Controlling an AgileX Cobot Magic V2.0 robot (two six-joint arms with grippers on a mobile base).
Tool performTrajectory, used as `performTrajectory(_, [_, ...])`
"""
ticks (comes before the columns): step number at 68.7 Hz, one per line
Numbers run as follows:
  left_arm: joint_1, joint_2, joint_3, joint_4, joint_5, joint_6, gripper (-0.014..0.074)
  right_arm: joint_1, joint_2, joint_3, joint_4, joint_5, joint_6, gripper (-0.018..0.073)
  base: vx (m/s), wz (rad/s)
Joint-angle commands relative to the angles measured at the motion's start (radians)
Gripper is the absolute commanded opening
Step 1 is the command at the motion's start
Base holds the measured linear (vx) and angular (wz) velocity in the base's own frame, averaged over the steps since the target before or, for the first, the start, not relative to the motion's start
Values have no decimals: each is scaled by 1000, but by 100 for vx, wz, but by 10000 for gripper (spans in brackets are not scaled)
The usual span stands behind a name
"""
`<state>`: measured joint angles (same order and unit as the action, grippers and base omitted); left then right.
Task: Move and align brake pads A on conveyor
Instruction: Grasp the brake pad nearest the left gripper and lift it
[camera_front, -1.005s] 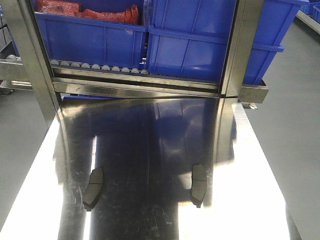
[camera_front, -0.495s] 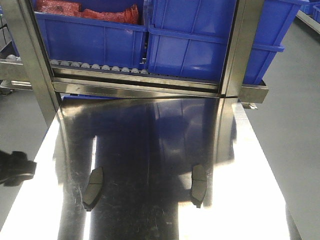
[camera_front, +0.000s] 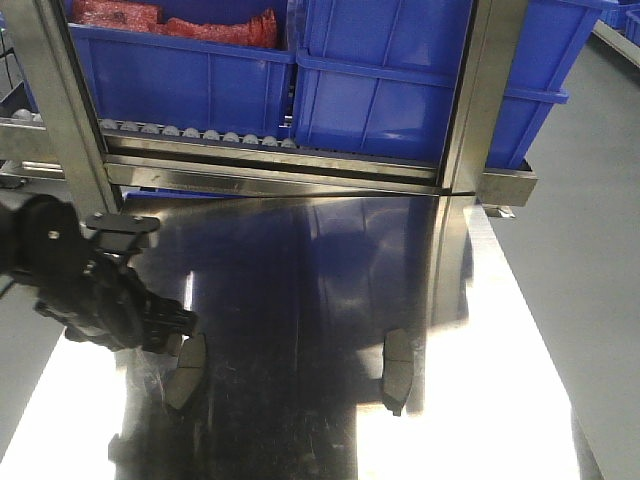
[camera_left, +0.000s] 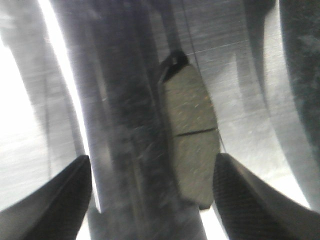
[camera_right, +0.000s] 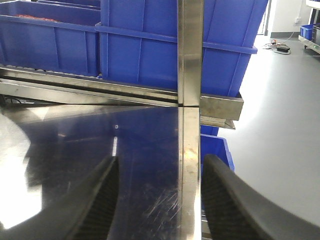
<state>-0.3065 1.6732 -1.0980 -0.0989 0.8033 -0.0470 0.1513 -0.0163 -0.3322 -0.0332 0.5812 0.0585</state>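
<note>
Two brake pads A lie flat on the shiny steel tabletop (camera_front: 300, 300): the left brake pad (camera_front: 187, 371) and the right brake pad (camera_front: 397, 371). My left gripper (camera_front: 172, 338) hovers at the far end of the left pad. In the left wrist view this gripper (camera_left: 152, 200) is open, and the pad (camera_left: 192, 145) lies between its fingers, close to the right finger (camera_left: 250, 200); I cannot tell whether they touch. My right gripper (camera_right: 160, 200) is open and empty over the table's right edge. The conveyor is out of view.
Blue bins (camera_front: 380, 90) sit on a roller rack (camera_front: 200, 135) behind the table. Two steel upright posts (camera_front: 485, 90) stand at the table's far end. Grey floor (camera_front: 580, 270) lies past the table's right edge.
My left arm has swung in from the left edge and now reaches over the left pad. Both pads lie where they were.
</note>
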Motion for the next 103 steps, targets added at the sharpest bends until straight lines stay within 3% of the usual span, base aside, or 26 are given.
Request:
performTrajectory(1, [-32,19,-53,-9,-25,-25,503,0,16,-26,-8,-70,-8,361,0,0])
performTrajectory(24, [-102,125,-124,-7,-21,-75,503,0,16,-26,-8,-70,-8,361,0,0])
performTrajectory(52, [-102,153,-125,3,-14,-173,503,0,16,-26,-8,-70,-8,361,0,0])
performTrajectory(62, [-102,169,-125,62,3,-242,503,0,16,-26,-8,-70,-8,361,0,0])
performTrajectory(77, [-102,202,-124,67,19,-242,484,0,16,-26,-8,-70,-8,361,0,0])
performTrajectory(89, [-114,206,-123,47,18,-222,374,0,16,-26,-8,-70,-8,361,0,0])
performTrajectory(103, [-133,206,-123,49,24,-222,79,0,16,-26,-8,-70,-8,361,0,0])
